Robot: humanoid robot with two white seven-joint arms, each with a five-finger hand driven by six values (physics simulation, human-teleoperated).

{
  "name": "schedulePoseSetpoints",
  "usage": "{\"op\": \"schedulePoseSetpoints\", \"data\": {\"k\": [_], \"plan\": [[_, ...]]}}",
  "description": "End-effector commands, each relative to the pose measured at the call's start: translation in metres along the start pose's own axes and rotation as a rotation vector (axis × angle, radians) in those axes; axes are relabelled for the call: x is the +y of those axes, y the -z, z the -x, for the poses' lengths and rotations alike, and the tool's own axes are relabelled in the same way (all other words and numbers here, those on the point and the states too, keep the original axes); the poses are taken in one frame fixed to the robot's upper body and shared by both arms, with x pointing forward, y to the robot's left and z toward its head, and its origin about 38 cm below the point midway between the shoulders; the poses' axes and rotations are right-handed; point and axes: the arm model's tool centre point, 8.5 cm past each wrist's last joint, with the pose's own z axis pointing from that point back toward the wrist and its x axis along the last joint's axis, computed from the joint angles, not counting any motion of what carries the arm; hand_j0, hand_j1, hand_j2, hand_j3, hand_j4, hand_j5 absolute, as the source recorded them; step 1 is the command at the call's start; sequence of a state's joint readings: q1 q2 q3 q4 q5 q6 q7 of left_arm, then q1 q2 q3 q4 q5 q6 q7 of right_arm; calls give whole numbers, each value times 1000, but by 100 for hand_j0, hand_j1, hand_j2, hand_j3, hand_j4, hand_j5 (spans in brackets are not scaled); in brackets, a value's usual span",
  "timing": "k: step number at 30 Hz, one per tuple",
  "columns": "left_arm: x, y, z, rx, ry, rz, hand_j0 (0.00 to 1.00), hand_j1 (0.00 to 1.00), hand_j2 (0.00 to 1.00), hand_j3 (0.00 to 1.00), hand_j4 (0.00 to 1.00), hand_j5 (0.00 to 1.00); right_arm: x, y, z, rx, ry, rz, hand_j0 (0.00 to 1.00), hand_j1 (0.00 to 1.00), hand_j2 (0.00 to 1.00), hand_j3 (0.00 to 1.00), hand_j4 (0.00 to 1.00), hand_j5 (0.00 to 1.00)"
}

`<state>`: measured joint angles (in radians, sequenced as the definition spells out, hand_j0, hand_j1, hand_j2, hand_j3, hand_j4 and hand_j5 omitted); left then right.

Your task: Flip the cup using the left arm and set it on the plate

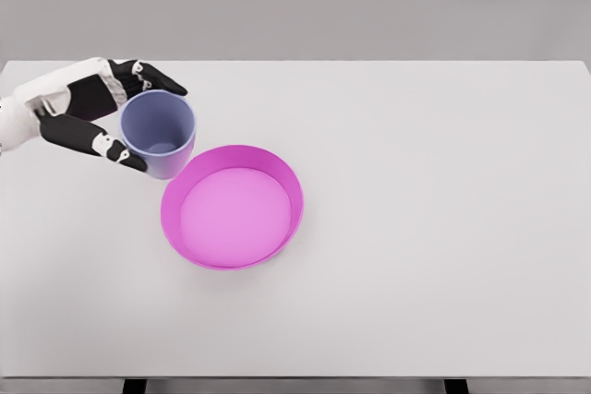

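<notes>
Now cup [159, 132] within left robot hand [97, 117]

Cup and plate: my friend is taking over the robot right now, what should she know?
Left hand: fingers wrapped around the lilac cup, mouth facing up, just up-left of the pink plate.
Right hand: not in view.
Plate: bare inside, sits on the white table.
Done: cup is grasped and looks flipped upright.
Left: carry it over the plate, set it down inside, let go.

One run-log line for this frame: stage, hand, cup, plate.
stage: carrying | left hand: shut on cup | cup: mouth up, beside plate's upper-left rim | plate: magenta, nothing in it | right arm: out of view
</notes>
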<state>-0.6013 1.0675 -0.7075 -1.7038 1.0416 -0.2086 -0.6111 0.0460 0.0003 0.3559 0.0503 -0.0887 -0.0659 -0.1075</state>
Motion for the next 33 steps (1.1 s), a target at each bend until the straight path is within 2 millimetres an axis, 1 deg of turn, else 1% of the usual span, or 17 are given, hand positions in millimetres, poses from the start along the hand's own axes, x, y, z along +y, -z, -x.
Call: {"op": "schedulePoseSetpoints", "data": {"k": [1, 3, 4, 6, 9, 12, 13, 14, 15, 18, 20, 23, 26, 28, 30, 31, 33], "plan": [[-7, 8, -7, -49, -48, 20, 66, 66, 66, 66, 66, 66, 0, 0, 0, 0, 0, 0, 100, 100, 100, 100, 100, 100], [-18, 28, 0, -98, -71, 49, 65, 65, 65, 65, 65, 65, 0, 0, 0, 0, 0, 0, 100, 100, 100, 100, 100, 100], [-22, 35, 2, -107, -68, 61, 65, 65, 65, 65, 65, 65, 0, 0, 0, 0, 0, 0, 100, 100, 100, 100, 100, 100], [-37, 56, 12, -128, -91, 101, 65, 65, 65, 65, 65, 65, 0, 0, 0, 0, 0, 0, 100, 100, 100, 100, 100, 100], [-47, 70, 24, -123, -92, 126, 65, 65, 65, 65, 65, 65, 0, 0, 0, 0, 0, 0, 100, 100, 100, 100, 100, 100], [-50, 80, 43, -95, -98, 123, 66, 66, 66, 66, 66, 66, 0, 0, 0, 0, 0, 0, 100, 100, 100, 100, 100, 100], [-49, 83, 53, -82, -104, 113, 66, 66, 66, 66, 66, 66, 0, 0, 0, 0, 0, 0, 100, 100, 100, 100, 100, 100], [-45, 80, 61, -60, -111, 96, 66, 66, 66, 66, 66, 66, 0, 0, 0, 0, 0, 0, 100, 100, 100, 100, 100, 100], [-48, 81, 67, -46, -125, 105, 66, 66, 66, 66, 66, 66, 0, 0, 0, 0, 0, 0, 100, 100, 100, 100, 100, 100], [-45, 78, 74, -31, -136, 90, 66, 66, 66, 66, 66, 66, 0, 0, 0, 0, 0, 0, 100, 100, 100, 100, 100, 100], [-44, 73, 83, -13, -153, 73, 67, 67, 67, 67, 67, 67, 0, 0, 0, 0, 0, 0, 100, 100, 100, 100, 100, 100], [-42, 70, 90, 4, -161, 59, 68, 68, 68, 68, 68, 68, 0, 0, 0, 0, 0, 0, 100, 100, 100, 100, 100, 100], [-41, 69, 92, 10, -163, 52, 68, 68, 68, 68, 68, 68, 0, 0, 0, 0, 0, 0, 100, 100, 100, 100, 100, 100], [-40, 68, 95, 16, -163, 48, 68, 68, 68, 68, 68, 68, 0, 0, 0, 0, 0, 0, 100, 100, 100, 100, 100, 100], [-38, 73, 111, 37, -181, 26, 68, 68, 68, 68, 68, 68, 0, 0, 0, 0, 0, 0, 100, 100, 100, 100, 100, 100], [-40, 75, 116, 47, -178, 29, 68, 68, 68, 68, 68, 68, 0, 0, 0, 0, 0, 0, 100, 100, 100, 100, 100, 100], [-40, 76, 118, 49, -181, 25, 68, 68, 68, 68, 68, 68, 0, 0, 0, 0, 0, 0, 100, 100, 100, 100, 100, 100]]}}
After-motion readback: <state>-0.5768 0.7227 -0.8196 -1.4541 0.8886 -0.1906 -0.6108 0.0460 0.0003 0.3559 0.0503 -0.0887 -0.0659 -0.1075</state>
